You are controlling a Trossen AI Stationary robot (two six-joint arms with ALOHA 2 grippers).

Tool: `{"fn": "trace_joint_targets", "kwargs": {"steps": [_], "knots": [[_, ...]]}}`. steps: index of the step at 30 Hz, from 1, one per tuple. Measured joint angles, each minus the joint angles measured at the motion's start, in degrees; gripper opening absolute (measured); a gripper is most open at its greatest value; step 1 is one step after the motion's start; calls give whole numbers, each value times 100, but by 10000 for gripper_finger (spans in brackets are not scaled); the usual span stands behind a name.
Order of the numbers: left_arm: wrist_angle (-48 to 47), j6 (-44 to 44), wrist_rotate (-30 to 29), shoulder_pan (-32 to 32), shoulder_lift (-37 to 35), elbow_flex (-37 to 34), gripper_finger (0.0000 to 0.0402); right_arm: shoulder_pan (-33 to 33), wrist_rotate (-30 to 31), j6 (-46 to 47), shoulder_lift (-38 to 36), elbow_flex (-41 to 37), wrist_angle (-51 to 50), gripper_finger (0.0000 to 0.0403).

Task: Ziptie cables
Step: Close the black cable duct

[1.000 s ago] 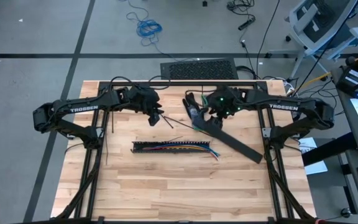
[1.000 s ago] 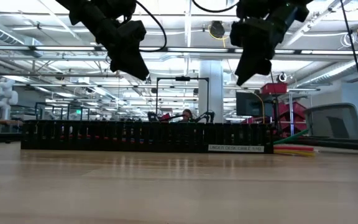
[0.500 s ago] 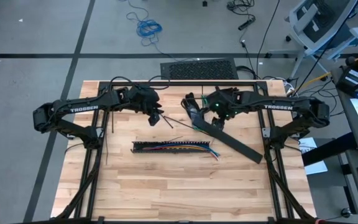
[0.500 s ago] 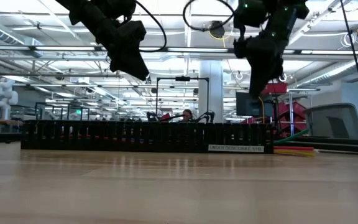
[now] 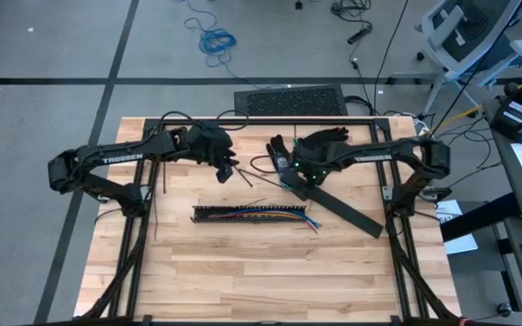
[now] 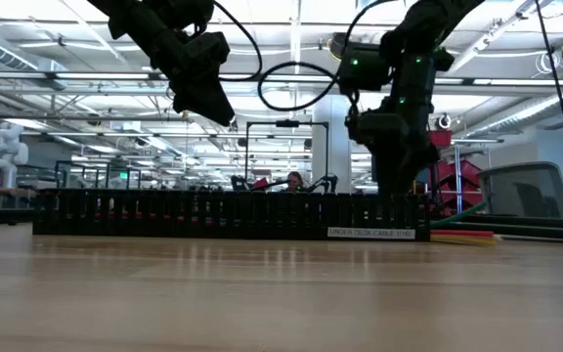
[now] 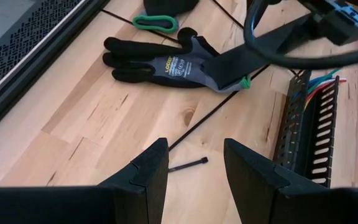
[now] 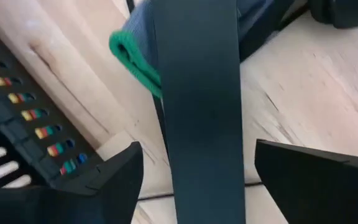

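On the table, two gloves (image 5: 280,151); both arms' fingers (image 7: 145,171) (image 8: 120,165) spread, gripping nothing

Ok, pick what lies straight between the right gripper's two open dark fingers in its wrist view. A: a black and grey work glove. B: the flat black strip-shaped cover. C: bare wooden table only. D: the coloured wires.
B: in the right wrist view the flat black strip-shaped cover runs lengthwise through the gap of the open right gripper, with the coloured wires off to one side in the slotted rail.

Two dark jointed arms, white TROSSEN lettering, looping black cables, green lights.
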Motion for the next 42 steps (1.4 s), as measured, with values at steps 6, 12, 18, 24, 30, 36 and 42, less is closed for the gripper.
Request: {"fn": "trace_joint_targets", "kwargs": {"steps": [6,12,18,24,30,36,42], "knots": [[-6,-5,2,0,0,0,151,-4,9,-2,327,286,23,309],[9,-51,2,-2,0,0,151,-13,65,-259,579,294,-150,311],[10,-207,2,0,0,0,151,-13,78,-384,707,292,-104,311],[15,-346,2,0,0,0,151,-32,104,-495,707,292,-100,311],[15,-346,2,-1,0,0,151,-184,164,-447,707,292,-102,311],[15,-346,2,-1,0,0,151,-308,-32,-475,707,292,-102,311],[15,-346,2,-2,0,0,151,-317,-155,-493,707,276,-98,311]]}}
